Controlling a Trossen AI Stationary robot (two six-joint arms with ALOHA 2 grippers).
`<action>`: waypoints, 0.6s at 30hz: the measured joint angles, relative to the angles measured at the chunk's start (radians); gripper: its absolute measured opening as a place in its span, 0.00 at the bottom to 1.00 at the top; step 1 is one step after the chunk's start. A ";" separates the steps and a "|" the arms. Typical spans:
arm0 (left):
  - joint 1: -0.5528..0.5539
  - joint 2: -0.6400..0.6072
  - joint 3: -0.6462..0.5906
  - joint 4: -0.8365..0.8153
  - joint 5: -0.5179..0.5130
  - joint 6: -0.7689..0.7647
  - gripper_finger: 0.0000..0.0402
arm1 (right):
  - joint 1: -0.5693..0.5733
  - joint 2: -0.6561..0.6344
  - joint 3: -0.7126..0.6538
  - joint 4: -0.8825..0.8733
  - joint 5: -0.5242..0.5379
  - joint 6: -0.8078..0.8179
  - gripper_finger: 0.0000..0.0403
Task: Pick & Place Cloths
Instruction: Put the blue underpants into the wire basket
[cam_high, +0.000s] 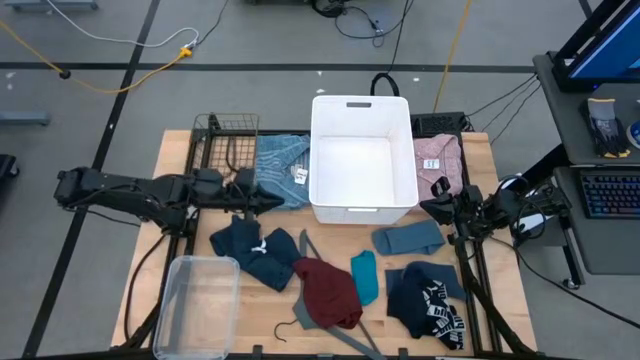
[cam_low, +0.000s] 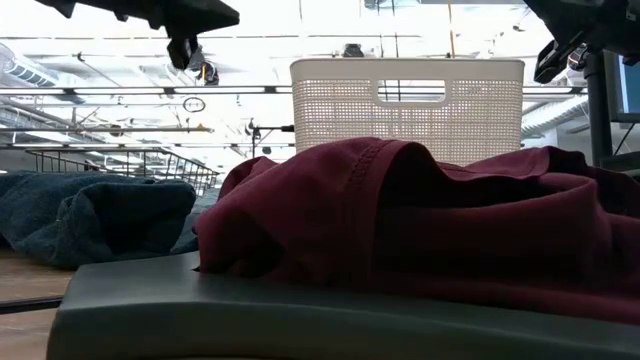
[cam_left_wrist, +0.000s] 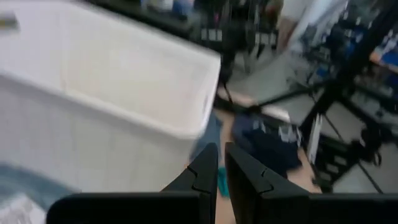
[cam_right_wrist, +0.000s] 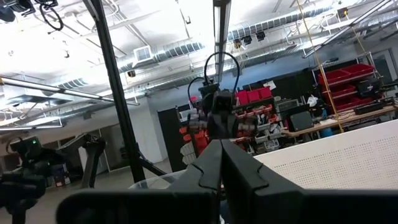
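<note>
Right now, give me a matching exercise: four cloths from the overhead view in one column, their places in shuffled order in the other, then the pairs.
Cloths:
1. light-blue cloth
2. pink cloth
3. maroon cloth
4. slate-blue cloth

Places:
A. against the right side of the white basket
B. in front of the basket, between the navy cloth and the teal cloth
C. against the basket's left side
D. off the basket's front right corner

Pairs: 1-C, 2-A, 3-B, 4-D
</note>
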 joint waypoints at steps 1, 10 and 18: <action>-0.011 0.004 0.000 -0.023 0.001 -0.024 0.08 | 0.000 0.000 0.000 0.000 0.000 0.001 0.01; -0.071 0.017 -0.001 -0.352 0.006 -0.442 0.08 | 0.000 0.000 0.000 0.000 0.000 0.001 0.01; -0.072 0.016 -0.001 -0.441 0.160 -0.550 0.08 | 0.000 0.000 0.000 0.000 0.000 0.002 0.01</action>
